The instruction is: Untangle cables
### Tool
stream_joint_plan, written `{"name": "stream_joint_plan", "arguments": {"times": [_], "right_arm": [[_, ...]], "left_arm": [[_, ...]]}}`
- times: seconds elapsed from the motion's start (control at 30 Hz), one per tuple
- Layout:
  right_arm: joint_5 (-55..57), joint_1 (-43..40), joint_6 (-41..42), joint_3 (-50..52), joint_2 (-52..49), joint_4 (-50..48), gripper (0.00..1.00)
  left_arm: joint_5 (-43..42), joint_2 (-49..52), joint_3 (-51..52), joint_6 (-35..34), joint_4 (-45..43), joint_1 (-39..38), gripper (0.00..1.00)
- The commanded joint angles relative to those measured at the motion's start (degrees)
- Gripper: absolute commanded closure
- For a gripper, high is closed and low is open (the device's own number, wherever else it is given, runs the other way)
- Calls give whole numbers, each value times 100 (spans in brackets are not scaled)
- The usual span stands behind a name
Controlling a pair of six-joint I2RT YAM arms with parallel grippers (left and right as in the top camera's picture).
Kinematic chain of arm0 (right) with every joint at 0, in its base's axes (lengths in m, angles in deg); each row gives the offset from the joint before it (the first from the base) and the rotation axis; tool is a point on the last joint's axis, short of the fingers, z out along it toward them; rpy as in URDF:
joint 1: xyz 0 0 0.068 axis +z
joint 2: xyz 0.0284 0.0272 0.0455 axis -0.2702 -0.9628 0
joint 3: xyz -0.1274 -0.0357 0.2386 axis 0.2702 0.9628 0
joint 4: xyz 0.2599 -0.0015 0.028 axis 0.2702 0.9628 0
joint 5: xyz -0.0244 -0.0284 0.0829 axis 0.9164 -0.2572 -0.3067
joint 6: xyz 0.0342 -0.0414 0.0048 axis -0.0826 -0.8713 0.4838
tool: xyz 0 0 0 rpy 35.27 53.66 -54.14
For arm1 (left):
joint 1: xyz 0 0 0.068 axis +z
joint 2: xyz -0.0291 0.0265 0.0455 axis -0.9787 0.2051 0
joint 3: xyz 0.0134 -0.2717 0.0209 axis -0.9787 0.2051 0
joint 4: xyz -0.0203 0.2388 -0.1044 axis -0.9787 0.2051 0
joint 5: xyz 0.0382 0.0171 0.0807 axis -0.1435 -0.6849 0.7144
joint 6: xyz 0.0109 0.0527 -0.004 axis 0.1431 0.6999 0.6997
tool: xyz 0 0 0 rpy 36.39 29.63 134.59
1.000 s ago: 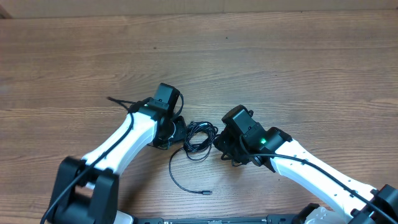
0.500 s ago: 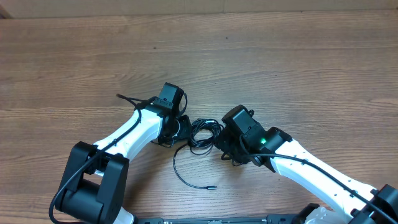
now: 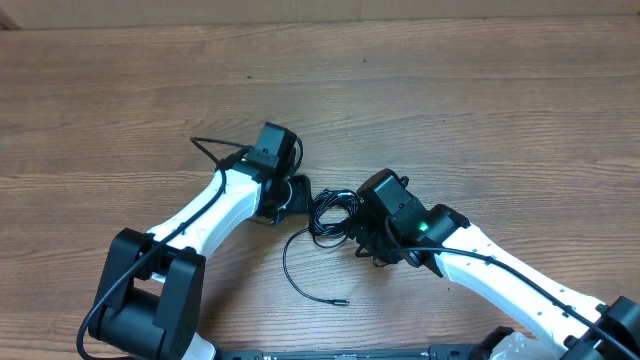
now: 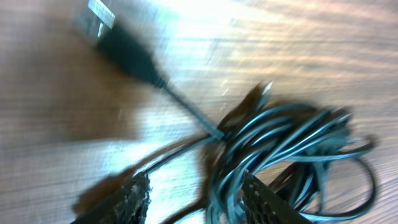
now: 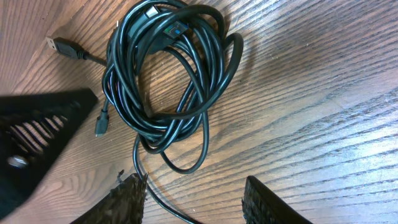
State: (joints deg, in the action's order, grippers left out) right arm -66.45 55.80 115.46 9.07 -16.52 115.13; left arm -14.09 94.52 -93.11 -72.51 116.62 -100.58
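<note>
The cables (image 3: 329, 213) lie as one coiled black bundle on the wooden table (image 3: 450, 110), between the two grippers. A single strand trails toward the near edge and ends in a small plug (image 3: 340, 300). My left gripper (image 3: 297, 194) is at the bundle's left side, jaws apart; in the left wrist view the left gripper (image 4: 199, 202) has cable strands (image 4: 225, 186) lying loose between its fingers. A silver USB plug (image 4: 101, 14) lies beyond it. My right gripper (image 5: 199, 202) stands open just short of the coil (image 5: 168, 74), one strand brushing past its left finger (image 5: 127, 200).
The left arm's own thick wire (image 3: 207, 150) loops out behind its wrist. In the right wrist view the left gripper's black finger (image 5: 37, 124) reaches in beside the coil, near a small plug (image 5: 101, 124) and a USB plug (image 5: 62, 46).
The left gripper has moved right, up against the bundle, and its jaws have opened. The bundle and its trailing strand have shifted slightly right. The right arm has stayed in place.
</note>
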Motion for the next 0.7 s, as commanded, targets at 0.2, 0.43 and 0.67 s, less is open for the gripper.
{"name": "stream_joint_plan", "arguments": {"times": [0.2, 0.43, 0.67], "right_arm": [[98, -31, -4, -103, 70, 13, 49], [98, -31, -7, -103, 70, 122, 47], [105, -31, -7, -103, 70, 138, 47]], "left_arm": [[151, 90, -140, 76, -162, -273, 54], [645, 439, -140, -402, -76, -608, 62], [1019, 518, -140, -942, 125, -529, 70]]}}
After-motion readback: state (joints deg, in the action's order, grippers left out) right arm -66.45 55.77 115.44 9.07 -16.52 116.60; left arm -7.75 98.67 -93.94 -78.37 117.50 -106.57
